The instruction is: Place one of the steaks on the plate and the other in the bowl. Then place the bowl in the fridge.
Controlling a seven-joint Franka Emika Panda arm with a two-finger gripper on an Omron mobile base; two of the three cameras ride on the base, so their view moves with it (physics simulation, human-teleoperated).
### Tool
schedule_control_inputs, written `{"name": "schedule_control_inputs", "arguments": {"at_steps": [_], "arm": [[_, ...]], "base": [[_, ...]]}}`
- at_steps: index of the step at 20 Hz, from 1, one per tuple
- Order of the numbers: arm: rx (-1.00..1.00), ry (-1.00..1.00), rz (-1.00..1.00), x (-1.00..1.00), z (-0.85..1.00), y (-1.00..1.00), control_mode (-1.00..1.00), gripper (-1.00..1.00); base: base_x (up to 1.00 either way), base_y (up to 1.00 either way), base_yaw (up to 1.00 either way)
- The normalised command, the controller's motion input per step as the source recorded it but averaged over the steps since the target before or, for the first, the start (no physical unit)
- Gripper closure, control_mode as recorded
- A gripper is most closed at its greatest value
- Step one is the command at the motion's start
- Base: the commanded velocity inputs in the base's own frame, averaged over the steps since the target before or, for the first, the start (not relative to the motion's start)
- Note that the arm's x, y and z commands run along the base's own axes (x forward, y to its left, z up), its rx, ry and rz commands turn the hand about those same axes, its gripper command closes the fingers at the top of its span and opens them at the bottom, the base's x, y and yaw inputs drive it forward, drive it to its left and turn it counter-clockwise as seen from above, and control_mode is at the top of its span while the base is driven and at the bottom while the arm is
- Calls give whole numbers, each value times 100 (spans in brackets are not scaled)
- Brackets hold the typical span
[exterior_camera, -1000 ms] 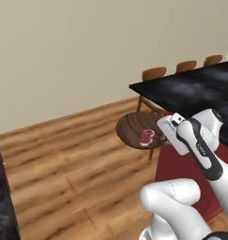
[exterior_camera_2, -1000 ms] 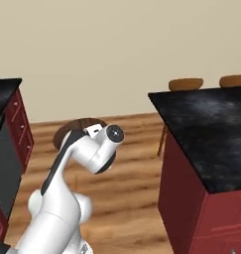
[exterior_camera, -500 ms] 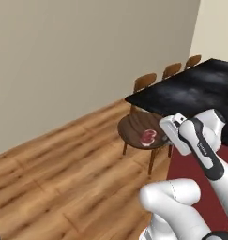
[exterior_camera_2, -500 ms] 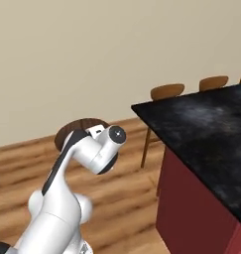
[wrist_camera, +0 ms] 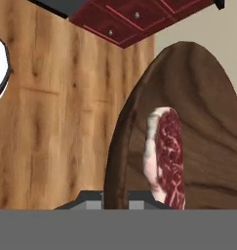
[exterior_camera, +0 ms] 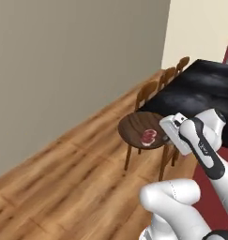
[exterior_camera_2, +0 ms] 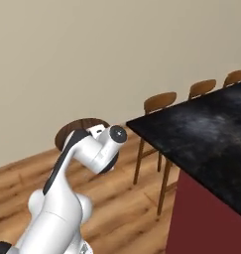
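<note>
gripper (exterior_camera: 166,136): closed tight on the near rim of the bowl (exterior_camera: 140,130) | bowl: carried level above the wood floor, so the steak (exterior_camera: 148,136) stays inside | fridge trip pending

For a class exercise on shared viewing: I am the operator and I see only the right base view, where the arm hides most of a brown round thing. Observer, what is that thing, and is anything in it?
Observer: It is the bowl, and a steak lies inside it.
Operator: Is the bowl resting on something?
Observer: No, the left base view shows it held up over the wooden floor.
Operator: What holds it?
Observer: The gripper, shut on the bowl's rim beside the steak.
Operator: Anything behind the bowl?
Observer: The hand view shows red drawers beyond it.
</note>
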Motion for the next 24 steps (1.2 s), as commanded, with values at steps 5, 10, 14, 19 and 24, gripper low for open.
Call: {"name": "schedule_control_inputs", "arguments": {"at_steps": [5,10,14,19,24], "arm": [[0,0,0,0,0,0,100,100],[0,0,0,0,0,0,100,100],[0,0,0,0,0,0,100,100],[0,0,0,0,0,0,100,100],[0,0,0,0,0,0,100,100]], "base": [[100,100,-42],[100,100,-45],[100,100,-49],[100,98,-53],[94,99,-51]]}}
